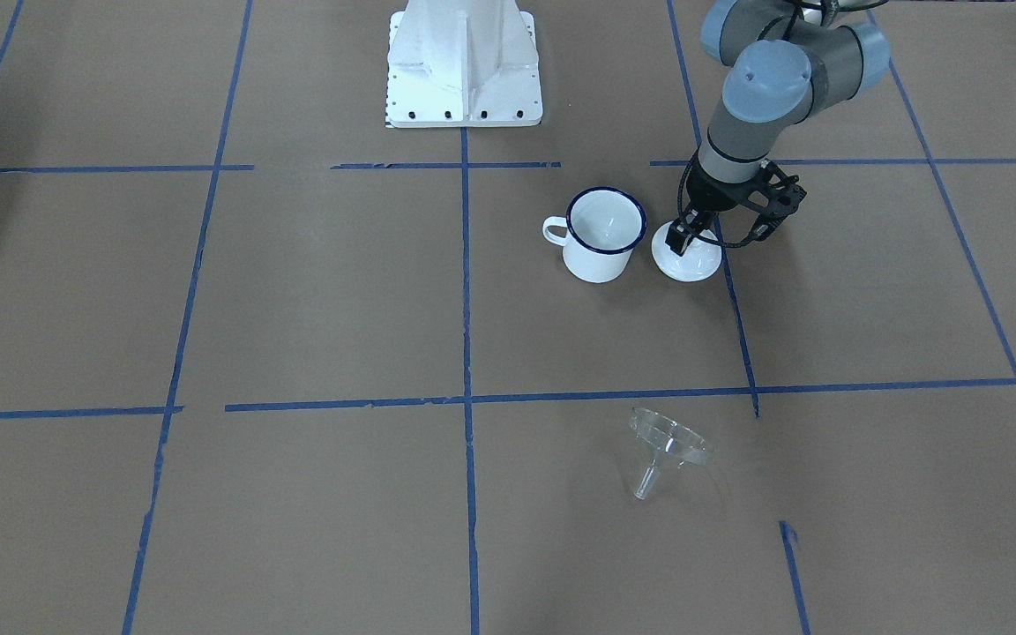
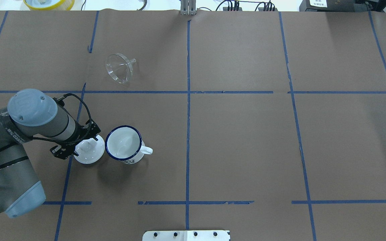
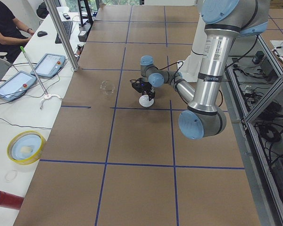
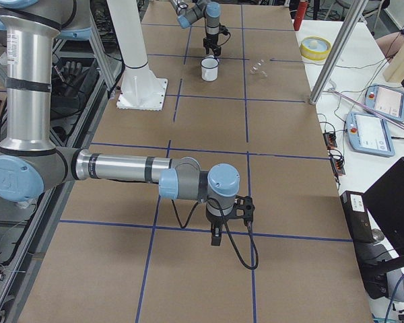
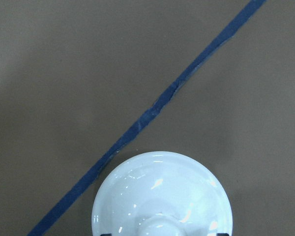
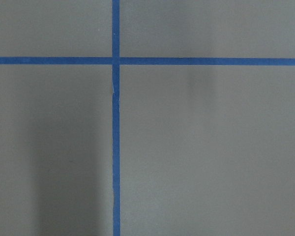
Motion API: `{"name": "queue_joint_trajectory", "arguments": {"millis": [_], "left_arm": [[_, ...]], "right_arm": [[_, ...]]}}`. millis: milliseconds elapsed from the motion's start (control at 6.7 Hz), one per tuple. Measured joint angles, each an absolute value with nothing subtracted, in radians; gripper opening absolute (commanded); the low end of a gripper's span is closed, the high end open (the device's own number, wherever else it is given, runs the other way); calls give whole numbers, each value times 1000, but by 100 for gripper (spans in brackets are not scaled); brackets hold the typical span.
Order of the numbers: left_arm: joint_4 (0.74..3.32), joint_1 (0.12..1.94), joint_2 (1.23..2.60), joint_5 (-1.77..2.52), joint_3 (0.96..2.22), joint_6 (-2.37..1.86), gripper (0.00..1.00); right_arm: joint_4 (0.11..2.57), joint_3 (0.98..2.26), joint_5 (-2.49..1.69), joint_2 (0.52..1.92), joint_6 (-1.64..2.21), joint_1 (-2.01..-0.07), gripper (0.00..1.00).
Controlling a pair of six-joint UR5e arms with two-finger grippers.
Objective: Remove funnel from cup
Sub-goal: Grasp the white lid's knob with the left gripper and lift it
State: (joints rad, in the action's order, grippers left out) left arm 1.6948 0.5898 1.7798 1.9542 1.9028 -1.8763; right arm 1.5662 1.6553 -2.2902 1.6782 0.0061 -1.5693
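Well, the funnel looks already out: it's lying on its side on the bench, well apart from the empty cup. My left end effector sits open astride the lid knob just beside the cup, so next I'd probably grip it.

I can read nothing for certain from here. A printed sticker on the left arm and a dark mark low on the cup are too small for me.
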Motion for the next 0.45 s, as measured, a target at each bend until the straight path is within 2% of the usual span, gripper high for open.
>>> {"name": "queue_joint_trajectory", "arguments": {"millis": [448], "left_arm": [[1677, 598, 1778, 1953, 1936, -1877, 0]], "right_arm": [[1566, 1656, -2290, 1678, 6, -1569, 100]]}}
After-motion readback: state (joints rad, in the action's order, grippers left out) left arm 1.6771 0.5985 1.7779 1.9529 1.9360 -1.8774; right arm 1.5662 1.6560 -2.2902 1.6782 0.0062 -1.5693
